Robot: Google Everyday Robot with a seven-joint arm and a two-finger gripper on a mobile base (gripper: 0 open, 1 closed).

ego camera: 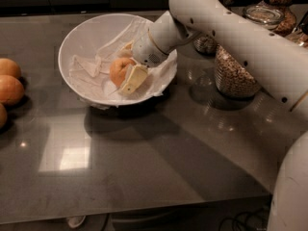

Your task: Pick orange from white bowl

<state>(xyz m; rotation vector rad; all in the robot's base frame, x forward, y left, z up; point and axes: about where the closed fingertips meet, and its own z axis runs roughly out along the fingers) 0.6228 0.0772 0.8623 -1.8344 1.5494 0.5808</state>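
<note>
Camera view: the claw sits low inside the white bowl, right against the orange.
The claw is open, not clenched on the orange. The fruit lies on the wrinkled lining. As we judge it, a lift could drag the thin lining along, let the smooth fruit roll free, or tip the bowl on the tabletop. We read no brand, label or writing anywhere.

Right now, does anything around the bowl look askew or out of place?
Only the liner: it lies crumpled in the white bowl and spills over its near right rim. The gripper sits inside the bowl at the orange.
</note>
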